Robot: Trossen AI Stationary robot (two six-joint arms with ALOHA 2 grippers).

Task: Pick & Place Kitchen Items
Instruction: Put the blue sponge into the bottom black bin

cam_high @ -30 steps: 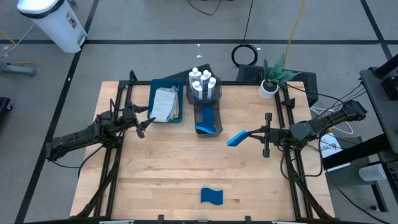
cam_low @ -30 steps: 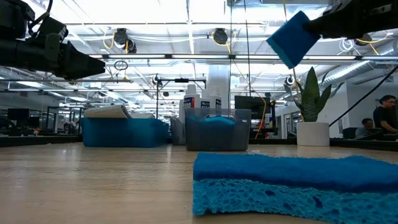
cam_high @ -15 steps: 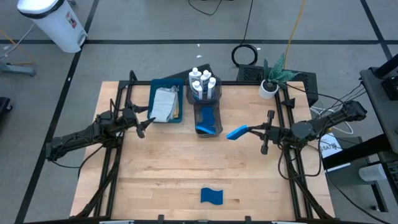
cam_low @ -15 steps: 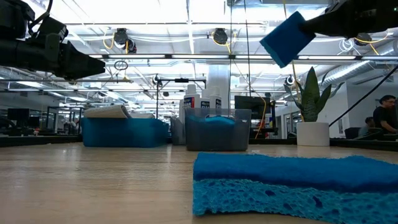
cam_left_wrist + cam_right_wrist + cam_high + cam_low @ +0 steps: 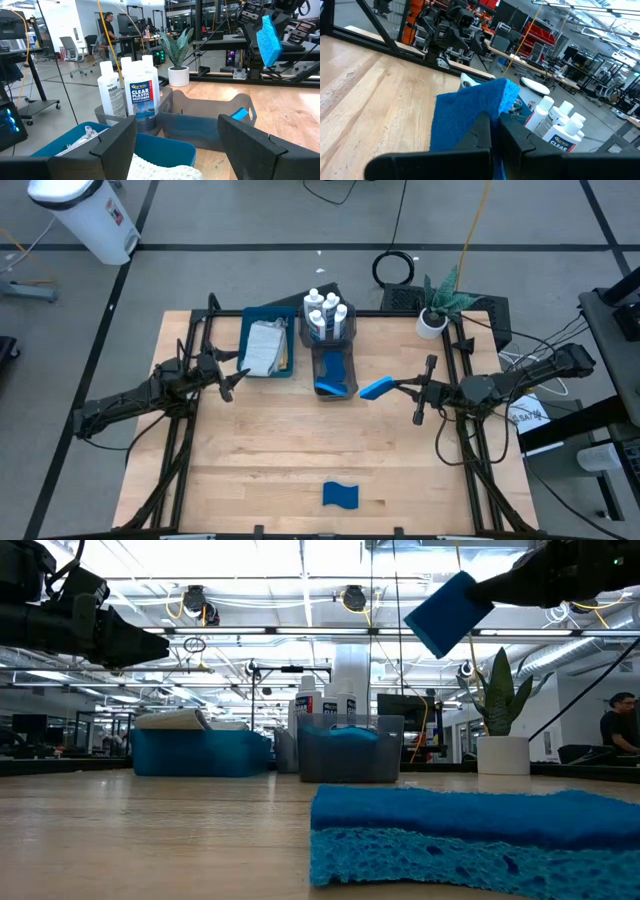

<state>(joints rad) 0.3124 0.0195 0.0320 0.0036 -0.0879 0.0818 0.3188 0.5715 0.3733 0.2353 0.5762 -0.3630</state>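
My right gripper (image 5: 396,388) is shut on a blue sponge (image 5: 377,388), in the air just right of the grey bin (image 5: 335,373). That bin holds another blue sponge (image 5: 240,113). The held sponge also shows in the low view (image 5: 447,613) and in the left wrist view (image 5: 269,40). A third blue sponge (image 5: 341,495) lies flat on the table near its near edge. White labelled bottles (image 5: 326,313) stand in a second bin behind the first. My left gripper (image 5: 233,381) waits open and empty beside the blue tray (image 5: 246,340), which holds a light cloth (image 5: 265,346). My right gripper pinches the held sponge by its end nearest the arm (image 5: 480,125), between its two fingers (image 5: 520,145). The fingers come about level from the table's right. The sponge sticks out past the fingertips toward the grey bin, tilted and lifted clear of the table.
A small potted plant (image 5: 436,308) stands at the far right corner. Black frame rails run along the table's left and right sides. The bare wooden top (image 5: 300,445) stretches between the bins and the near sponge. A person (image 5: 615,730) shows in the room beyond.
My right gripper has gone toward the table's far edge and a little left, toward the grey bin, still shut on the sponge. The sponge has stayed clear of the table.
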